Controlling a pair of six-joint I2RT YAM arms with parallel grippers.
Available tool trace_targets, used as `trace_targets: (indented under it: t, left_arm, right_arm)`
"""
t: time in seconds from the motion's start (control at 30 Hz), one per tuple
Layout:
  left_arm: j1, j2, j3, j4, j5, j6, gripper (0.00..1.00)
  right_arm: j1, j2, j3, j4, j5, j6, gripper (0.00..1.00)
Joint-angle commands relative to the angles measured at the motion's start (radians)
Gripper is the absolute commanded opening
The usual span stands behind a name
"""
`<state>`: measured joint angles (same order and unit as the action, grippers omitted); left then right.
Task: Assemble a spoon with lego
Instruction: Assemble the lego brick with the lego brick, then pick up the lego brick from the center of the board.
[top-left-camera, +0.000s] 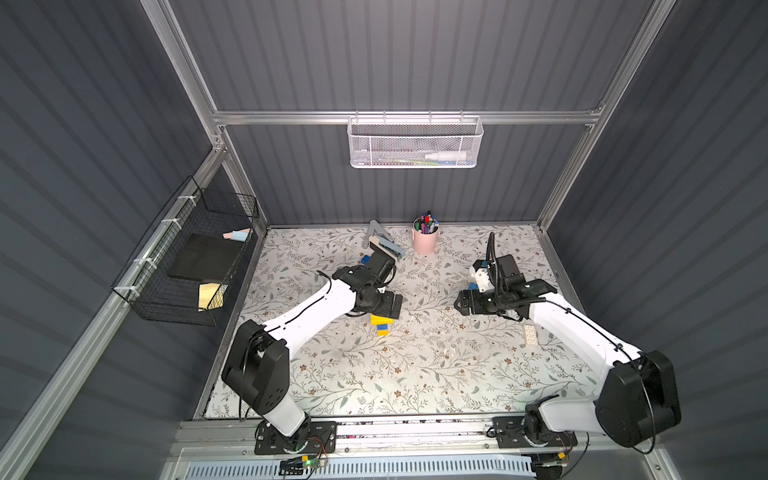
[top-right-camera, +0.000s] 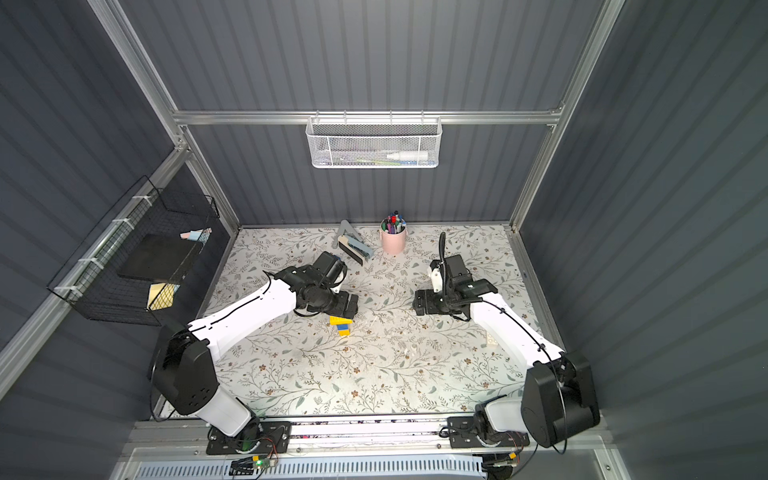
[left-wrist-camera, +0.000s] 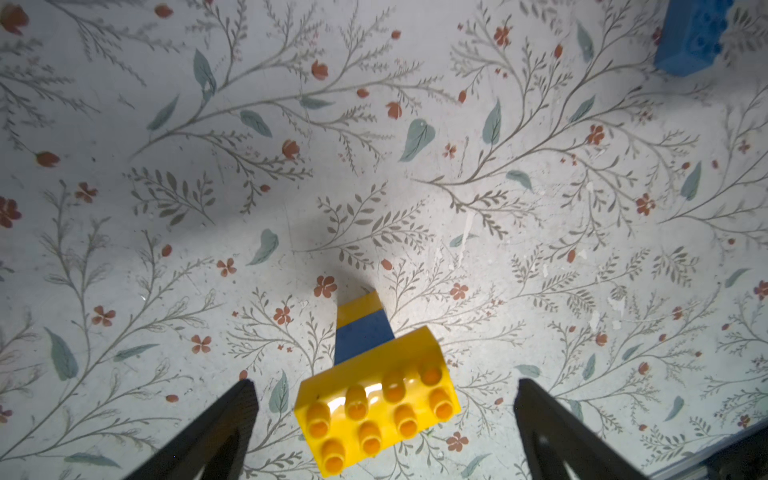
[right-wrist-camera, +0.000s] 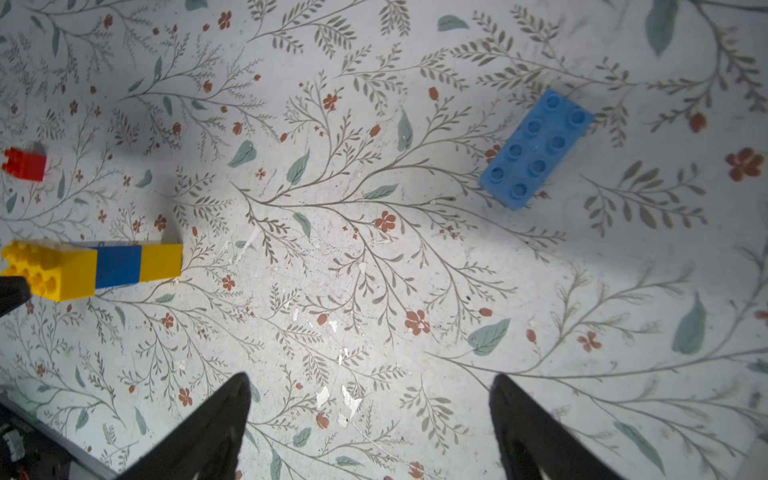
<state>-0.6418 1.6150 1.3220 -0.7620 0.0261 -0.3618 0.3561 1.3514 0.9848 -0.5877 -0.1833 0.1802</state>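
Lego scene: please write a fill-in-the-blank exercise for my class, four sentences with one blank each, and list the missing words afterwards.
1. In the stack, the brick between the two yellow ones is ____.
2. The loose light blue brick has ____ studs.
3. The right gripper is open and holds ____.
4. The cup of pens is ____ in colour.

Missing words: blue; eight; nothing; pink.

Grey ribbed walls (top-left-camera: 395, 54), floral tabletop (top-left-camera: 415, 374)
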Motion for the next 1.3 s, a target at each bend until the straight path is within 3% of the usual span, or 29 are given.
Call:
trace_targets:
  t: [0.0,0.1,0.27,0.53,0.73,0.9,1.27]
  left_arm:
    - [-0.007,-0.074,0.062,-0.023,-0.044,-0.031,0.99]
    - [-0.007,-0.152,0.083,-0.012,-0.116,-0.076,0.99]
    - [-0.007,-0.262,0.057,0.023,-0.127,-0.103,0.99]
    - [-0.007,-0.427,0.003,-0.019,-0.163,-0.147,0.99]
    - [-0.007,-0.493,-0.018,-0.062,-0.175,-0.158,0.99]
    - [-0.007,-0.554,-0.083,-0.072,-0.201,-0.189,0.99]
    - [-0.007,-0.6,-0.106,-0.127,-0.25,-0.198,0.99]
  right_arm:
    - [-0.04,-0.01,0.041,-0.053,0.055,0.044,0.93]
    - [-0.092,0.008,0.061,-0.101,0.057,0.059,0.95]
    - [-0.11,0.099,0.079,-0.14,0.038,0.011,0.96]
    - [-0.108,0.309,0.121,-0.2,0.325,0.106,0.88]
    - [-0.112,0.381,0.182,-0.187,0.356,0.136,0.69]
    - [-0.112,0.505,0.262,-0.182,0.329,0.143,0.38]
    - [-0.062,0.657,0.429,-0.18,0.286,0.14,0.36]
